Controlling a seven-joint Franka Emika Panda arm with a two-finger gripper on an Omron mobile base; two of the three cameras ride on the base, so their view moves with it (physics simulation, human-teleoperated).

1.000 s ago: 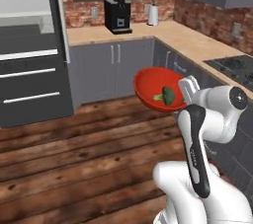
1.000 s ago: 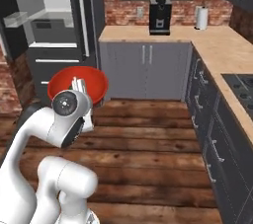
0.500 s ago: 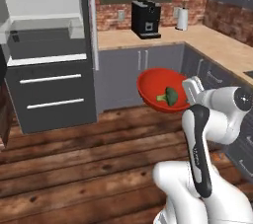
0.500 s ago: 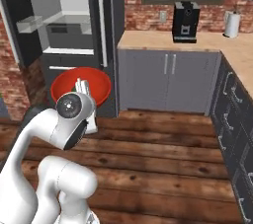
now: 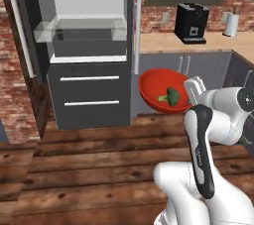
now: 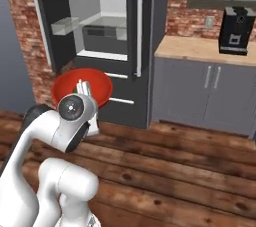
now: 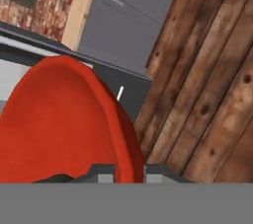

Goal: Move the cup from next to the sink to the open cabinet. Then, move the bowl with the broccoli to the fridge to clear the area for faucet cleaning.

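Observation:
The wide glossy red bowl [image 5: 158, 86] hangs tilted in the air, with my gripper [image 5: 194, 89] shut on its right rim. The small green broccoli [image 5: 171, 96] lies low inside the bowl, near the gripper. From the right base, the bowl [image 6: 75, 82] sits just behind my gripper [image 6: 84, 89], in front of the open fridge [image 6: 102, 18]. In the hand view the bowl [image 7: 54, 124] bulges up at the left, and its rim runs down between my gripper's [image 7: 129, 171] fingertips. The fridge [image 5: 87, 26] stands open, with glass shelves and two grey drawers below. The cup, sink, faucet and open cabinet are out of view.
The fridge door [image 5: 20, 35] swings out at the left. A black coffee machine [image 5: 192, 21] and a paper towel roll [image 5: 229, 24] stand on the wood counter [image 6: 200, 48] over grey base cabinets [image 6: 210, 91]. Wooden floor [image 5: 99, 159] stretches in front.
Both base views have swung toward the fridge, which is now a little left of centre: the camera moved. The bowl with the broccoli stays in my gripper.

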